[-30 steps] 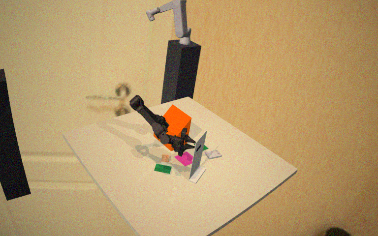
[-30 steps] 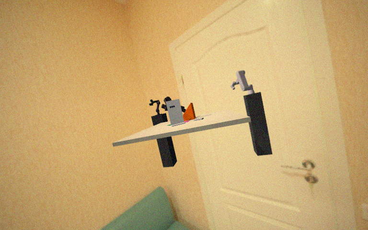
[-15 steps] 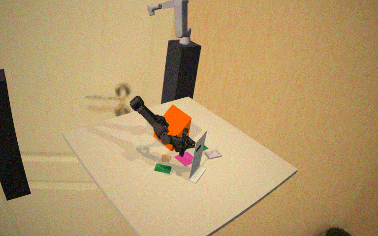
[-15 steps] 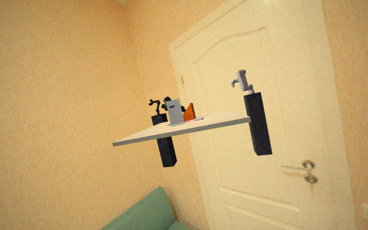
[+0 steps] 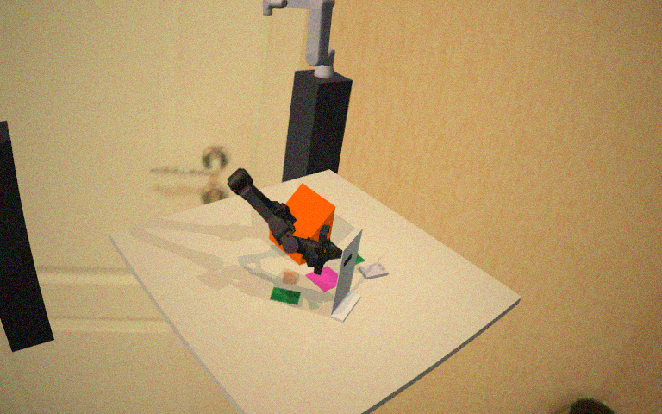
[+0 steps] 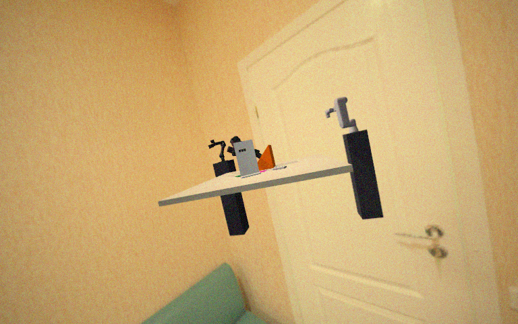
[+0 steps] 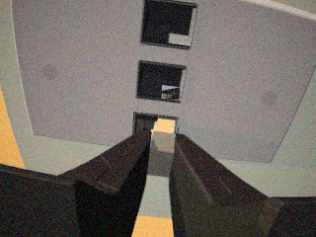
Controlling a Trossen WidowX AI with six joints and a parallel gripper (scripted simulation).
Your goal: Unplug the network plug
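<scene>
Up close at the grey upright panel (image 7: 86, 59), the tool (image 7: 160, 152) pinches the pale network plug (image 7: 161, 146), which sits in the lowest of three stacked sockets, its dark fingers pressed against both sides. Seen from above, the black arm (image 5: 273, 216) reaches from 10 o'clock across the orange block (image 5: 312, 210) toward the panel at 4 o'clock. On the pale surface (image 5: 273, 360), a magenta square (image 5: 324, 279) lies just below the tool, with a green patch (image 5: 285, 295) and a small tan cube (image 5: 290, 277) at its 8 o'clock.
</scene>
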